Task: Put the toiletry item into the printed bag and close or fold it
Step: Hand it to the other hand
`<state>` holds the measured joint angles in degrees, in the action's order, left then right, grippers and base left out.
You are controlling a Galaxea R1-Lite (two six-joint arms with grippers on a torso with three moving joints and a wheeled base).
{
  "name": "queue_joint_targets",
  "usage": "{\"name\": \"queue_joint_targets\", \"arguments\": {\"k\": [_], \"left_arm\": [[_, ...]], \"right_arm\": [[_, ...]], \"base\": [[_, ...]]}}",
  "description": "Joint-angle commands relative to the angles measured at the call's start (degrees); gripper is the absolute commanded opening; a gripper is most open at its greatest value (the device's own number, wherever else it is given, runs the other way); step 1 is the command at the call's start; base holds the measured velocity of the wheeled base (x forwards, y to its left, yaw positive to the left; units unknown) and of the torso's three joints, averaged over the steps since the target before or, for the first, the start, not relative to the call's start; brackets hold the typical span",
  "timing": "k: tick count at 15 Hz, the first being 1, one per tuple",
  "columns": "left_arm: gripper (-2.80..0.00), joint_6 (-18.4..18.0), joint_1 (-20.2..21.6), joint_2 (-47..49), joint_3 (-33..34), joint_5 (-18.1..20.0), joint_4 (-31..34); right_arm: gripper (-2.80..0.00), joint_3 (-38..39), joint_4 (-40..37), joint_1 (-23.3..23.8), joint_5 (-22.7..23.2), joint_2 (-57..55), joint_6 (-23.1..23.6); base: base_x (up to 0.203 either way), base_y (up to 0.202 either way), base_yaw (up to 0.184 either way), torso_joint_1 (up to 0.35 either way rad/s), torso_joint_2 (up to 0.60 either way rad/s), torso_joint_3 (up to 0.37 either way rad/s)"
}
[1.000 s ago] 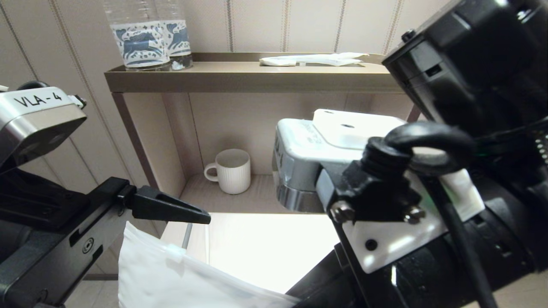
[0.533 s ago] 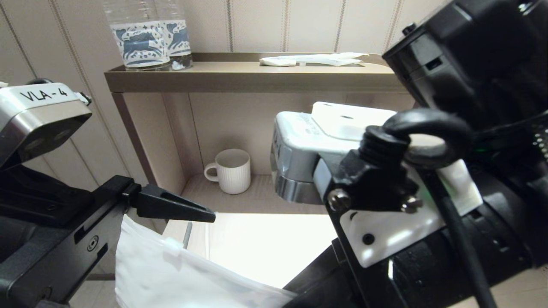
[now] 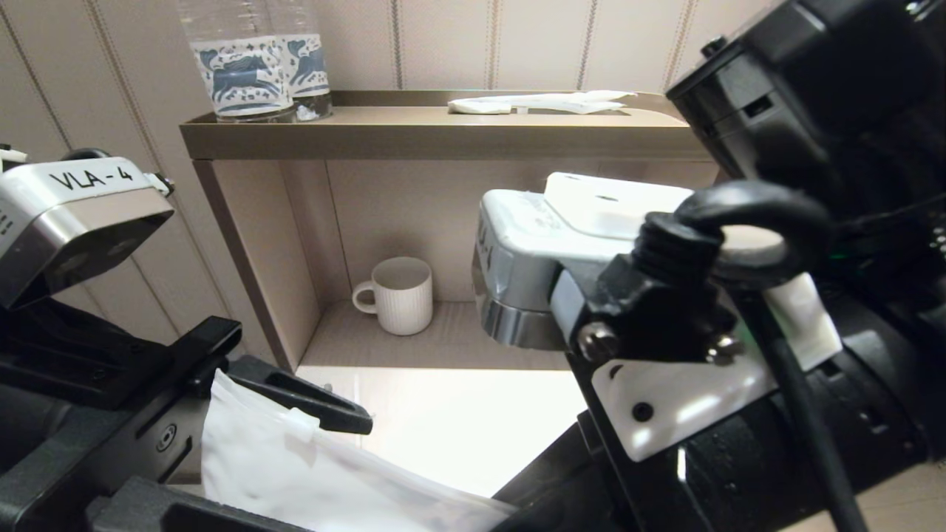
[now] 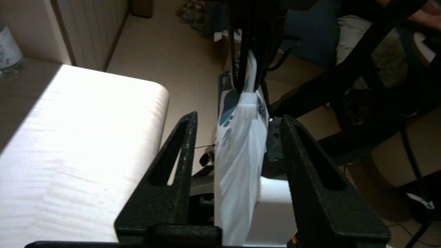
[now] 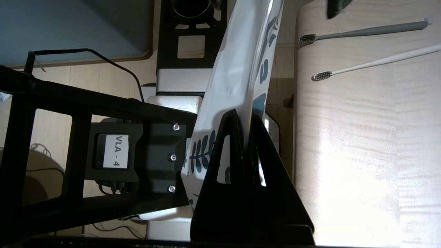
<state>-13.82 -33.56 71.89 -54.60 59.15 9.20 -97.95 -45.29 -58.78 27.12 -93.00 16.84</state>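
The printed bag [image 5: 237,69], a flat white plastic pouch with blue and teal leaf motifs, hangs in the air off the near edge of the pale wooden surface [image 5: 361,155], stretched between the two arms. The right pincer [image 5: 246,137] has its black fingers pressed together on one edge of the pouch. The left pincer [image 4: 237,144] is spread, with the other end of the pouch standing between its fingers and neither finger clearly touching it.

Two toiletry items lie on the surface near its edge: a grey toothbrush [image 5: 361,29] and a white toothbrush [image 5: 372,62], both well apart from the pouch. Neither is in the bag yet, so the task looks to be at an early stage.

The risk is in the left pincer's closing. If it pinches both walls of the pouch together, the mouth would be sealed with no way in for a brush. The thin film could also slip aside as the fingers meet, leaving the pouch dangling from the right pincer alone, where it may twist or sag.
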Motion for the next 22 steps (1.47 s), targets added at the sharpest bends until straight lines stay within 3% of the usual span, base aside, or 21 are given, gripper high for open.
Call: {"name": "queue_joint_targets", "arguments": {"k": [1,3,5,10,11,18,22], "left_arm": [[-2.80,0.9,-1.7,-0.7,-0.3,0.4,-0.6],[-2.80,1.4,-2.2,-0.6,0.0,0.4,-1.9],[-2.80,4.4,-3.8,-0.9,-0.2,0.4,-2.4],[-2.80,5.0,-3.8,-1.4,0.6,0.2,-4.0],[-2.80,5.0,-3.9,-1.3,0.6,0.1,-4.0],[-2.80,4.9,-3.9,2.8,2.8,-0.1,-7.4],[-2.80,4.7,-5.8,7.5,1.8,-0.9,-9.4]], "right_arm": [[-2.80,-0.2,-0.2,-0.1,0.2,0.7,0.1],[-2.80,-0.2,-0.2,-0.1,0.1,0.9,0.2],[-2.80,0.2,-0.3,-0.1,0.1,1.5,0.2],[-2.80,0.4,-0.4,-0.1,-0.4,1.4,-0.3],[0.00,0.8,-0.3,-0.1,-1.5,1.5,-0.2],[0.00,-0.4,0.0,0.9,-1.7,3.8,-0.5],[0.00,1.6,4.8,0.9,-1.6,3.9,-0.8]], "base": [[0.000,0.000,0.000,0.000,0.00,0.000],[0.000,0.000,0.000,0.000,0.00,0.000],[0.000,0.000,0.000,0.000,0.00,0.000],[0.000,0.000,0.000,0.000,0.00,0.000],[0.000,0.000,0.000,0.000,0.00,0.000],[0.000,0.000,0.000,0.000,0.00,0.000],[0.000,0.000,0.000,0.000,0.00,0.000]]}}
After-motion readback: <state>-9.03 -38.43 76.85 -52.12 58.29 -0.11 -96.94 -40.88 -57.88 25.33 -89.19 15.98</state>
